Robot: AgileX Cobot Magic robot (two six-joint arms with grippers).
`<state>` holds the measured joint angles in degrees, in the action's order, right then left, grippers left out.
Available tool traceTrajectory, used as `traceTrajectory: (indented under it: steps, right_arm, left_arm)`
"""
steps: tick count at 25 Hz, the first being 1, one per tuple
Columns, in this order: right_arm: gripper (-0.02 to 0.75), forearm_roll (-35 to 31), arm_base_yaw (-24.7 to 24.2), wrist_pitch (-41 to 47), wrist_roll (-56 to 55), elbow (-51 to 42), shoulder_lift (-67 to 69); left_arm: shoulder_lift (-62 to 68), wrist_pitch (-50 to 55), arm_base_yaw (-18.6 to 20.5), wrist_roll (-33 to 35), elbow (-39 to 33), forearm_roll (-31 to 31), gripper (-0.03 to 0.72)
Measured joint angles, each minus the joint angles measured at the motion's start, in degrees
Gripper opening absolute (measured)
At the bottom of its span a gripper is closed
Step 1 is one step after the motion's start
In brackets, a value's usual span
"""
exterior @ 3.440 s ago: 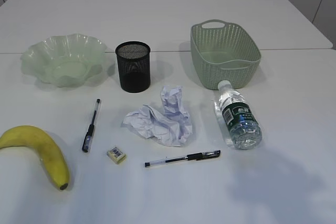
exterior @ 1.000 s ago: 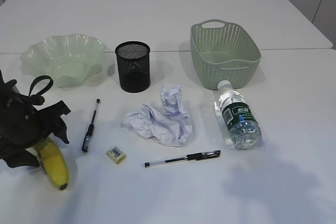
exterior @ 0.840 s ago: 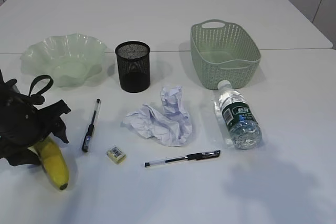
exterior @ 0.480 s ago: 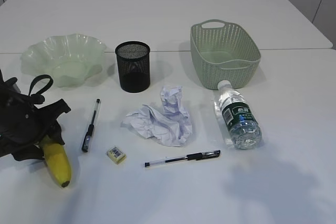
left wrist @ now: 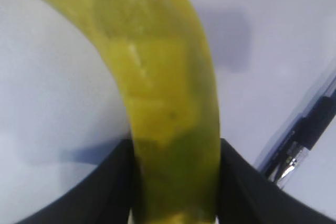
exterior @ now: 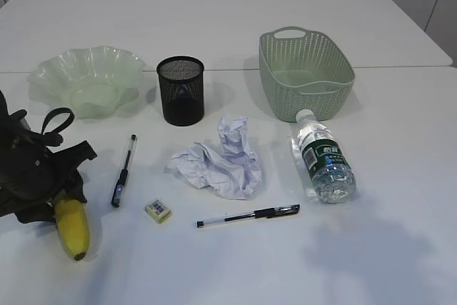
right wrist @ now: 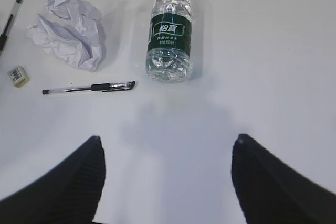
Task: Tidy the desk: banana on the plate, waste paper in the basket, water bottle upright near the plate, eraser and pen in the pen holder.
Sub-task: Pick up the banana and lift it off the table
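Here, my left tool (exterior: 43, 194) pinches the banana (exterior: 71, 226) nearest me on the counter (exterior: 400, 176), its fingers (left wrist: 105, 187) pressed against both sides. My right tool (right wrist: 165, 177) hangs spread wide. Beyond the banana lies a pen (exterior: 123, 171), and farther still the plate (exterior: 86, 80).

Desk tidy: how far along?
Done: nothing. In hand: the left gripper jaws are shut on the yellow banana, away from the pale green wavy plate. Left: crumpled white paper, lying clear plastic water bottle, small yellow eraser, two black pens.
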<state>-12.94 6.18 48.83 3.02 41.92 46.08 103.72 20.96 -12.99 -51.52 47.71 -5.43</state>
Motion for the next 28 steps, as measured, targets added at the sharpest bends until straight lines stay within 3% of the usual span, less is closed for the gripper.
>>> traceTrajectory:
  steps: [4, 22, 28]
  right_arm:
    - [0.556, 0.0, 0.0, 0.0, 0.5, 0.0, 0.0]
    - [0.555, 0.0, 0.0, 0.0, 0.9, 0.0, 0.0]
    - [0.555, 0.0, 0.0, 0.0, 0.9, 0.0, 0.0]
  left_arm:
    - [0.0, 0.1, 0.0, 0.0, 0.0, 0.0, 0.288]
    - [-7.8, 2.0, 0.0, 0.0, 0.0, 0.8, 0.286]
    - [-12.3, 2.2, 0.0, 0.0, 0.0, 5.4, 0.286]
